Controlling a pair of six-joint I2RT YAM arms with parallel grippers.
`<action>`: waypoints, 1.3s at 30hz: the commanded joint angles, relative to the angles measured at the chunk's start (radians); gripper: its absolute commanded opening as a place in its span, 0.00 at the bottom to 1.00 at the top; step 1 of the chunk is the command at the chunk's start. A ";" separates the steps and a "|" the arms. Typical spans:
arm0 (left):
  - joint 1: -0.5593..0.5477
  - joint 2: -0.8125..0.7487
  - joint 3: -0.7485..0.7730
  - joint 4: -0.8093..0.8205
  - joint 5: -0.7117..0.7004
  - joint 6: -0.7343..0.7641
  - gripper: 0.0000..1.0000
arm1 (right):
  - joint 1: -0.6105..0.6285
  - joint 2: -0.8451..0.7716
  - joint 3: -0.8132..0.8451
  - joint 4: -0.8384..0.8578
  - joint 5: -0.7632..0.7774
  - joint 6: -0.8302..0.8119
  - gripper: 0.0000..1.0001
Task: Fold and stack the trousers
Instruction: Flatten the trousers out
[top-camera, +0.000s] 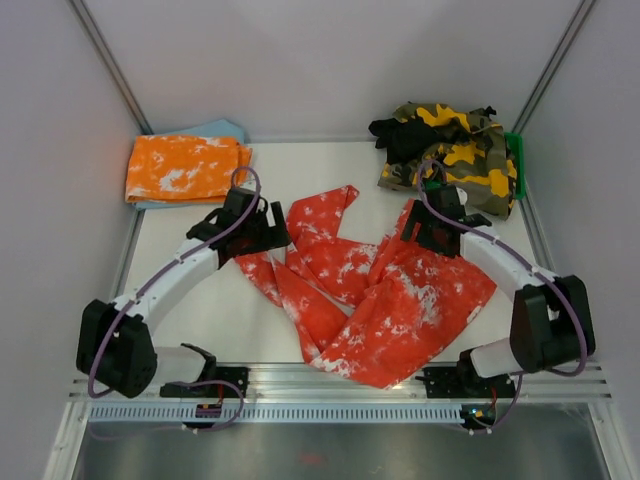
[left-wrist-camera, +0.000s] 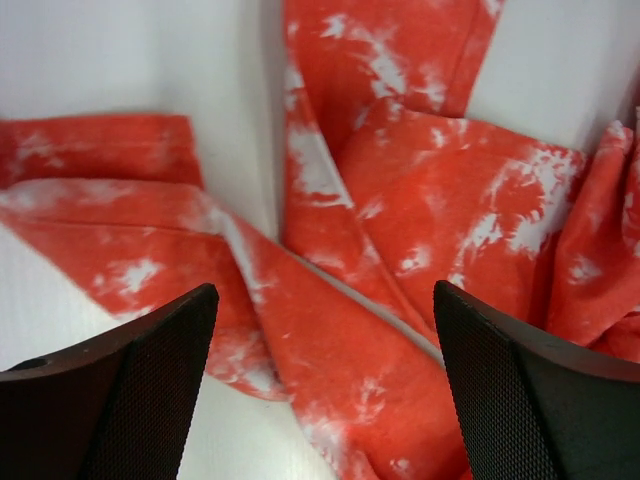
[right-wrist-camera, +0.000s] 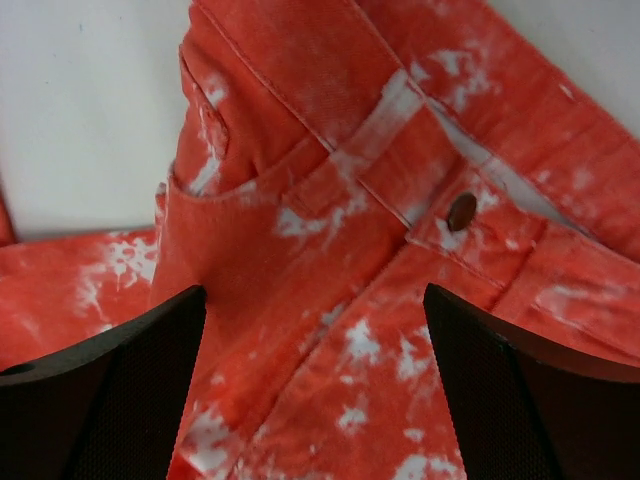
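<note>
White surface (top-camera: 250, 320) is bearing rumpled trousers (top-camera: 385, 290): flattening step.
Left pincer (left-wrist-camera: 325, 300) and right pincer (right-wrist-camera: 315, 300) are gaping, empty; next needs gripping the waistband (right-wrist-camera: 400, 150).

You have bright, even light from overhead in the top view: the table (top-camera: 230, 320) reads almost white, and the arms (top-camera: 165, 280) cast only faint, soft shadows. Your left wrist view is crisp, with a grey shadow beside a fold of the trousers (left-wrist-camera: 400, 200). Your right wrist view is softer, the weave slightly blurred, and the dark fingers (right-wrist-camera: 110, 400) show little detail.
</note>
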 joint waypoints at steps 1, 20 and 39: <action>-0.045 0.066 0.071 0.014 -0.041 0.030 0.94 | 0.021 0.088 0.072 0.154 0.010 -0.014 0.96; -0.099 0.461 0.286 0.089 -0.147 -0.003 0.90 | 0.010 0.213 0.103 0.073 0.412 -0.033 0.00; -0.100 0.840 0.679 0.046 -0.253 -0.163 0.78 | -0.358 -0.007 -0.116 -0.050 0.233 -0.004 0.10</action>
